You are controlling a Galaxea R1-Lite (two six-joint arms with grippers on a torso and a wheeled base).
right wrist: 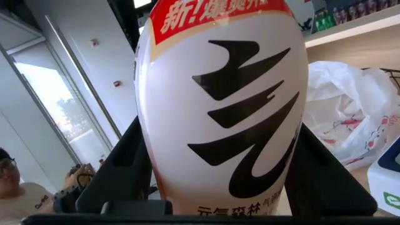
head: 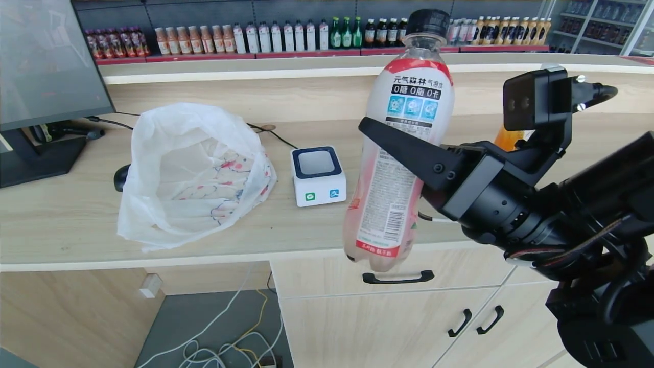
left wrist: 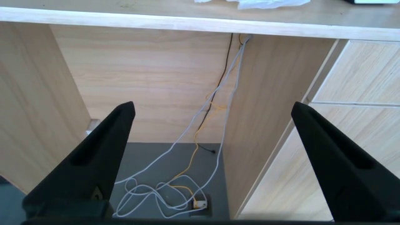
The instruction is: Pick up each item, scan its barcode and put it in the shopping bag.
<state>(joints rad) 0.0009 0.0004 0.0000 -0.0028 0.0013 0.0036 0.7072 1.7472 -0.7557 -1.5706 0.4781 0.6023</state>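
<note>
Right tool [head: 396, 148] clamped on the pink-labelled drink bottle [head: 409, 102], held in the air just right of the scanner [head: 318, 175] (barcode not facing it, so scan and bagging look pending), shopping bag [head: 194, 168] open on the counter [head: 61, 214], left tool [left wrist: 212, 162] spread wide, holding nothing.

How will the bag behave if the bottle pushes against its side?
The bag is thin, crumpled plastic, so it will probably fold in rather than resist. It looks light and lies loose on the counter, so a push may slide it. Its mouth sags open unsupported, so it could collapse shut.
</note>
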